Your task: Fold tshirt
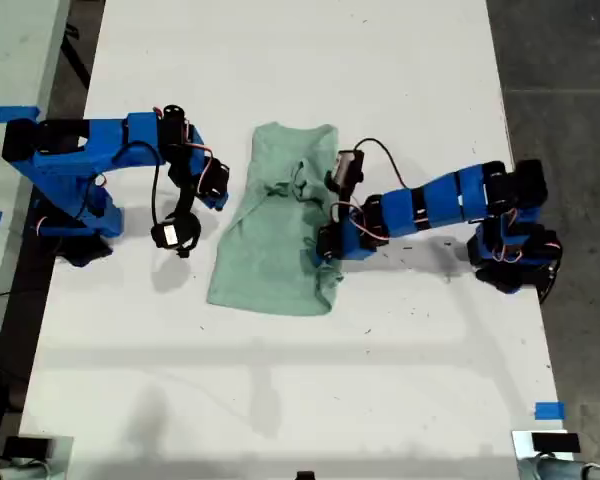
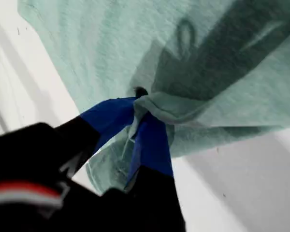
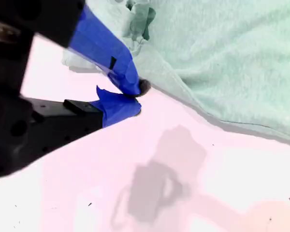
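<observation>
The tshirt [image 1: 273,225] lies mid-table [image 1: 280,400], partly folded. My first gripper [image 2: 142,116], on the exterior view's right, pinches its edge: carry that fold across evenly. My second gripper [image 3: 130,96] hangs empty, nearly closed, just beside the cloth.

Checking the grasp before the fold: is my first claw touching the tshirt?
Touching. The first wrist view shows my first claw shut on a bunched fold of the tshirt.

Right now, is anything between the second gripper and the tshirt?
Nothing visible. My second gripper hangs over bare table just off the tshirt edge, empty, jaws nearly together. My first gripper is on the shirt's other side, shut on a bunched fold.
</observation>
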Tool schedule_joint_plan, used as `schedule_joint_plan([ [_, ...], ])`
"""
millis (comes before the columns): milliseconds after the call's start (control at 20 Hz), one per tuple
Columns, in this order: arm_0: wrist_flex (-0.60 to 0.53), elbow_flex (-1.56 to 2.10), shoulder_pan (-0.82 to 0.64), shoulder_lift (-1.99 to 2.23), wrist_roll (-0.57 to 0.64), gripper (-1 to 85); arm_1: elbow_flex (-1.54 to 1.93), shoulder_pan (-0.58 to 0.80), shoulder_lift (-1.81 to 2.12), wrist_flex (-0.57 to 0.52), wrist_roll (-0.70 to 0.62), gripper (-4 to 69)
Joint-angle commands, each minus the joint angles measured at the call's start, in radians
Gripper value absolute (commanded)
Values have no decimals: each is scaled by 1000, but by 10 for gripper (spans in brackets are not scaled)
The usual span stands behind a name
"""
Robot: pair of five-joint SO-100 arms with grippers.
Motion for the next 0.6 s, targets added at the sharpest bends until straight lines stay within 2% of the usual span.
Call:
schedule_joint_plan([
  [0,-6,-20,-6,31,9,1,-173,5,-26,5,3,-19],
  [100,-5,-25,-6,28,9,1,-291,-5,-49,133,-29,-19],
  [150,-6,-25,-6,26,9,1,-316,-8,-46,156,-35,-19],
  [350,-9,-43,-2,8,9,1,-383,-14,-72,140,-63,-9],
  [400,-9,-43,0,8,9,1,-382,-9,-81,140,-57,23],
  [450,-6,-44,2,8,9,1,-376,-8,-94,152,-44,115],
  [550,-3,-44,5,8,9,1,-356,-3,-140,161,-17,183],
])
